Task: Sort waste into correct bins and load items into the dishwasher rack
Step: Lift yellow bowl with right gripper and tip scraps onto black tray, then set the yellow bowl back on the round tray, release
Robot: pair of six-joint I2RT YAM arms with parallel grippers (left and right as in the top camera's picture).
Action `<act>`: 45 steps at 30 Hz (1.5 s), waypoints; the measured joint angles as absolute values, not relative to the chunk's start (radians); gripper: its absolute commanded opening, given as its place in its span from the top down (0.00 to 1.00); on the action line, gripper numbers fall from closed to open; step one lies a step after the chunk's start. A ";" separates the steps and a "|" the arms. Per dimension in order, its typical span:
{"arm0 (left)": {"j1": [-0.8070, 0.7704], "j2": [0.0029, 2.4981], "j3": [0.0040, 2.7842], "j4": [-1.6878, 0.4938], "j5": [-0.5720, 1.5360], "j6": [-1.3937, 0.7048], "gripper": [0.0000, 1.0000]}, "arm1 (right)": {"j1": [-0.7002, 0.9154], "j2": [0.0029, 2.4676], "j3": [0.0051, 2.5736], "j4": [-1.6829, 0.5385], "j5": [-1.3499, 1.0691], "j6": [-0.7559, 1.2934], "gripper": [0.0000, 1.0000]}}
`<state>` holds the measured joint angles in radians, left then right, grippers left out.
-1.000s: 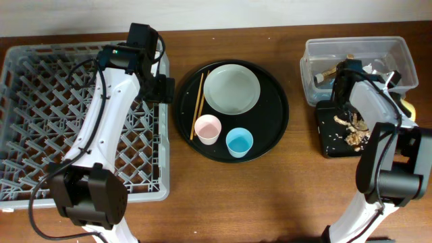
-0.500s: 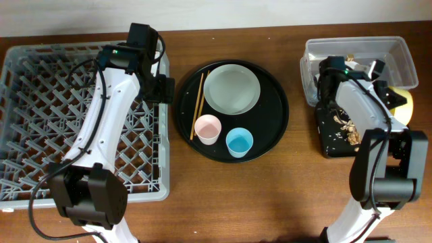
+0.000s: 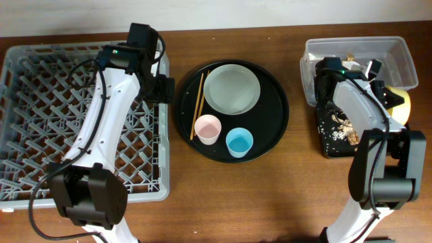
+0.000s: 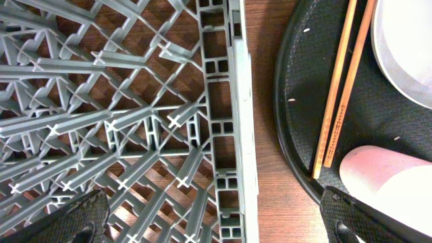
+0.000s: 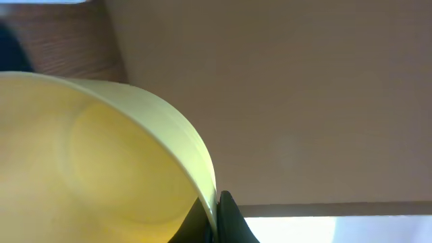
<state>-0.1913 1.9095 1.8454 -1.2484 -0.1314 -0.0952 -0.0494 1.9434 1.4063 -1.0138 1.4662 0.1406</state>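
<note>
My right gripper is shut on the rim of the small yellow bowl, held tilted over the right side of the bins; the wrist view shows the bowl pinched between the fingers. Tan food scraps lie in the shallow black tray. The clear tub stands behind it, its contents mostly hidden by my arm. The grey plate, chopsticks, pink cup and blue cup sit on the round black tray. My left gripper is open and empty above the dishwasher rack's right wall.
The round black tray lies between rack and bins. In the left wrist view, the open fingers straddle the rack wall, with the chopsticks, plate and pink cup to the right.
My right arm has swung toward the back over the tub and its wrist has turned, bringing the yellow bowl into plainer view at the right. The left arm has not moved.
</note>
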 measured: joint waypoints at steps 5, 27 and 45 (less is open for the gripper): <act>-0.191 1.909 1.845 -1.248 -0.132 -0.095 0.00 | -0.049 1.929 1.406 -1.015 1.207 0.212 0.96; -0.191 1.909 1.845 -1.248 -0.132 -0.095 0.01 | 0.093 1.519 1.412 -0.929 -0.122 0.274 0.96; -0.191 1.909 1.845 -1.218 -0.132 -0.095 0.00 | 0.173 1.907 1.404 -0.945 -0.077 0.345 0.71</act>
<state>-0.1913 1.9095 1.8454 -1.2182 -0.1318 -0.0952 0.1730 1.9068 1.4040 -0.9455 -0.0769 0.3447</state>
